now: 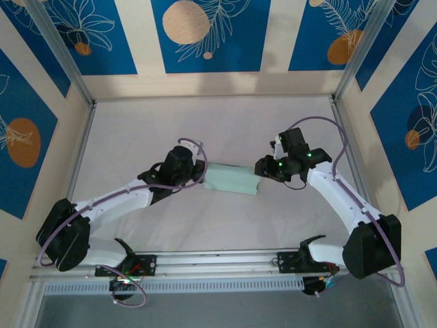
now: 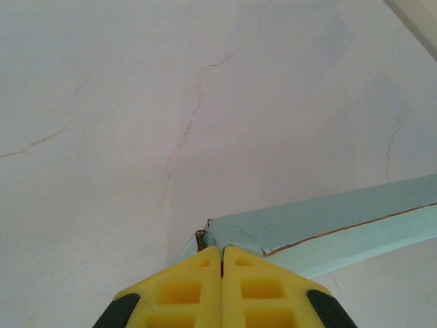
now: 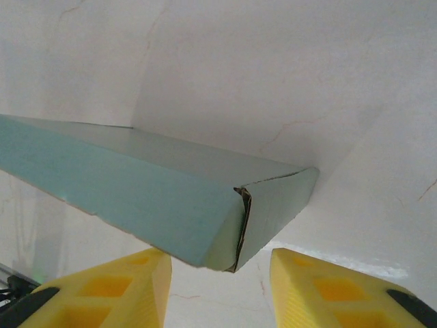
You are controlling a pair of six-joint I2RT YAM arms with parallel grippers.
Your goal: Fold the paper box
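The paper box (image 1: 232, 180) is a pale green, flat rectangular box held up by my left gripper above the middle of the table between my two arms. At its left end is my left gripper (image 1: 202, 174). In the left wrist view that gripper (image 2: 222, 249) is shut, its yellow fingertips (image 2: 205, 263) pressed together on the corner of the box (image 2: 328, 222). My right gripper (image 1: 263, 169) is at the box's right end. In the right wrist view it (image 3: 220, 254) stands open, and the closed end of the box (image 3: 136, 191) reaches down between the two fingers (image 3: 300, 273) without touching them.
The white padded table (image 1: 218, 123) extends behind and in front of the box. Metal frame posts (image 1: 82, 137) and patterned blue walls (image 1: 205, 34) enclose it on three sides. The arm bases sit on the rail (image 1: 218, 263) at the near edge.
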